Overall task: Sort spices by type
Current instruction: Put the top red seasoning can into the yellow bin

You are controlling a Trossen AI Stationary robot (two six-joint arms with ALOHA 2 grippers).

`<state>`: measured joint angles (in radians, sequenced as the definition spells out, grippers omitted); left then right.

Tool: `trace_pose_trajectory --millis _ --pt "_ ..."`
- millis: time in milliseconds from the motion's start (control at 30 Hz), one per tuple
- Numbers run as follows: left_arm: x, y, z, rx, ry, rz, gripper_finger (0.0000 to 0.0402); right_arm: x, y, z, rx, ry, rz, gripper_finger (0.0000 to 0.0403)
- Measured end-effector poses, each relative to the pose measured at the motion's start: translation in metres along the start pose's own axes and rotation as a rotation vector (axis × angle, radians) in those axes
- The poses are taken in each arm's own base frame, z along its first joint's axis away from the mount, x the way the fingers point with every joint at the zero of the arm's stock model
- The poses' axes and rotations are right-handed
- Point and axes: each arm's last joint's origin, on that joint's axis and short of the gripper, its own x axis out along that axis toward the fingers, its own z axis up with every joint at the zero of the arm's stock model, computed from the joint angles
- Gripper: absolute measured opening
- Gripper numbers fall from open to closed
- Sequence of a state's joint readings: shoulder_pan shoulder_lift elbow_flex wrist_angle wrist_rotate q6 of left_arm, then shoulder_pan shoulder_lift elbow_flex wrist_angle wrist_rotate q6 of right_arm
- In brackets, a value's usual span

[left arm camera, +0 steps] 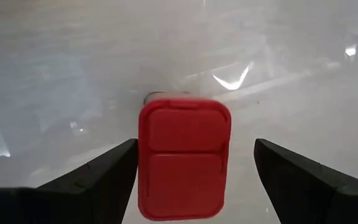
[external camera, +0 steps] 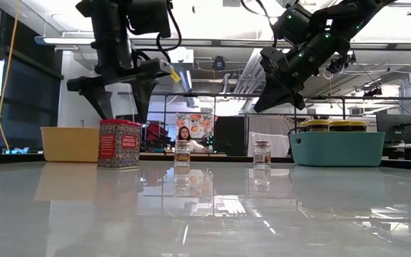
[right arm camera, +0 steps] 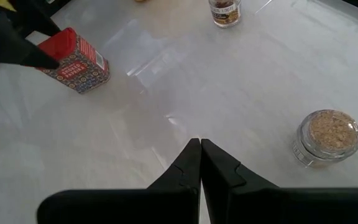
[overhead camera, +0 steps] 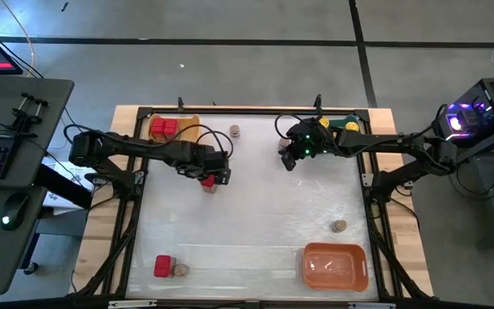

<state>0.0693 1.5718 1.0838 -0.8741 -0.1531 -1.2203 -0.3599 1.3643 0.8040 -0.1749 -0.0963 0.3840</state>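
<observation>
the left gripper (overhead camera: pixel 213 178) hung spread wide and empty above a red box (overhead camera: pixel 207 182) standing on the table (overhead camera: pixel 256 215); its wrist view showed the box's lid (left arm camera: pixel 184 158) between the fingers, untouched; the low view showed clear air above the box (external camera: pixel 118 143); the right gripper (overhead camera: pixel 288 160) hovered pinched shut, holding nothing, near the teal tray (external camera: pixel 337 148); only the high view showed another red box (overhead camera: pixel 163 266) beside a small jar (overhead camera: pixel 178 269).

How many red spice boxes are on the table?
4: two in the yellow tray at and, one under the left pincer, one at the near left. More may be hidden.
</observation>
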Motion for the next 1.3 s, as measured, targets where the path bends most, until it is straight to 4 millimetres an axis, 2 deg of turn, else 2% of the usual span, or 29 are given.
trace_pose_trajectory --millis 167,500,600,767,867,967,1033,1167,1233,1300 --pt "0.016 0.008 -0.006 0.022 0.087 0.034 0.0305 0.0 0.0 0.0 0.0 -0.002 -0.005 0.0" --pt "0.019 0.011 0.005 -0.004 0.067 0.023 0.0288 0.0 0.0 0.0 0.005 -0.006 -0.014 0.0" --pt "0.019 0.011 0.006 0.008 0.079 0.015 0.0261 0.0 0.0 0.0 0.008 -0.006 -0.014 0.0" --pt "0.018 0.01 0.006 0.024 0.135 -0.015 0.0172 0.0 0.0 0.0 0.008 -0.006 -0.014 0.0" --pt "0.006 0.009 0.011 0.056 0.14 -0.056 0.0172 0.0 0.0 0.0 0.008 -0.006 -0.015 0.0" --pt "-0.026 0.011 0.039 0.079 0.033 -0.135 0.0172 0.0 0.0 0.0 0.008 -0.006 -0.015 0.0" --pt "-0.048 0.024 0.064 0.086 -0.081 -0.109 0.0172 0.0 0.0 0.0 0.011 -0.006 -0.015 0.0" --pt "-0.085 0.064 0.121 0.065 -0.288 0.014 0.0172 0.0 -0.001 0.0 0.027 -0.008 -0.018 0.0" --pt "-0.091 0.091 0.145 0.035 -0.322 0.08 0.0172 0.0 -0.001 0.0 0.027 -0.013 -0.03 0.0" --pt "-0.089 0.116 0.163 -0.001 -0.296 0.103 0.0172 0.0 -0.001 0.0 0.038 -0.015 -0.034 0.0"
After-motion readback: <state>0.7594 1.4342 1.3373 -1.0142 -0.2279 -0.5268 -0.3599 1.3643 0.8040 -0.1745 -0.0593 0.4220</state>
